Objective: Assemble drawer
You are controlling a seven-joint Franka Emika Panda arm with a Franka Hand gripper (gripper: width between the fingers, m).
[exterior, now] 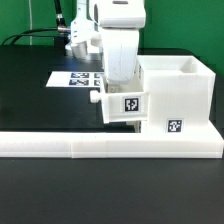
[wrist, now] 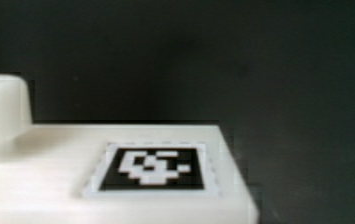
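The large white drawer housing (exterior: 178, 92) stands on the exterior view's right, with a tag on its front. A small white tray (exterior: 128, 104) with a tag and a knob (exterior: 95, 98) sits against the housing's left side. It looks partly inside the housing. My gripper (exterior: 119, 78) is straight above the tray and reaches down to its top. Its fingertips are hidden behind the hand and the tray. In the wrist view a white tagged face (wrist: 153, 167) fills the lower part, with a rounded white piece (wrist: 0, 105) beside it. No second tray shows apart.
A long low white border rail (exterior: 100, 146) runs across the front, against the housing and tray. The marker board (exterior: 78, 78) lies flat on the black table behind the tray. A black cable runs at the back left.
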